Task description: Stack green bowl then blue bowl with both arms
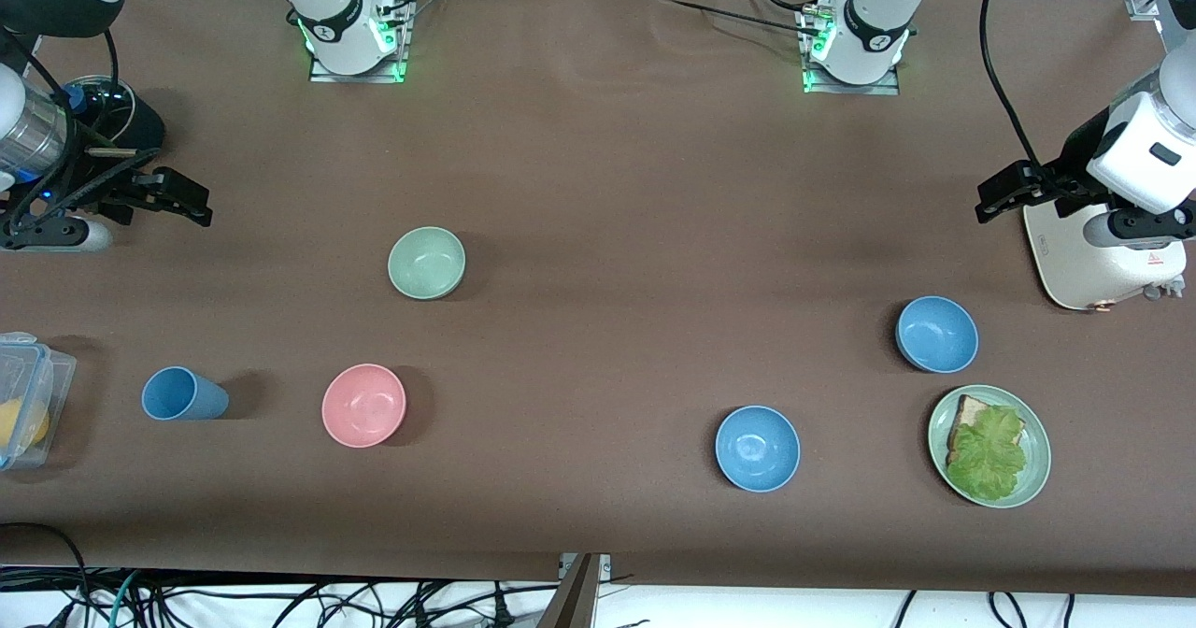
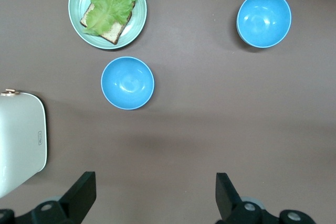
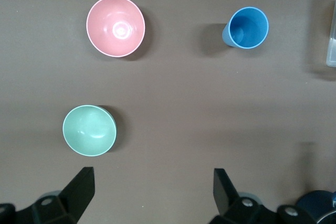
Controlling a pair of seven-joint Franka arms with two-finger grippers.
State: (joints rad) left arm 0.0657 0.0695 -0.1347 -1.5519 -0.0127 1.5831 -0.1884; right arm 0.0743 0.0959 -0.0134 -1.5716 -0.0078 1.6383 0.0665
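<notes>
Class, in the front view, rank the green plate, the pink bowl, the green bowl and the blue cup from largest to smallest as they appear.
1. green plate
2. pink bowl
3. green bowl, only slightly smaller-looking than the pink; it sits farther from the camera, so probably alike
4. blue cup

A wide band of bare brown table runs down the middle, open from the robots' edge to the camera's edge. Toward the right arm's end, the green bowl, pink bowl and blue cup stand well apart, with gaps between them. Toward the left arm's end, two blue bowls are spaced out, but the plate sits just beside the nearer-to-edge one, and a white appliance crowds that end edge.
</notes>
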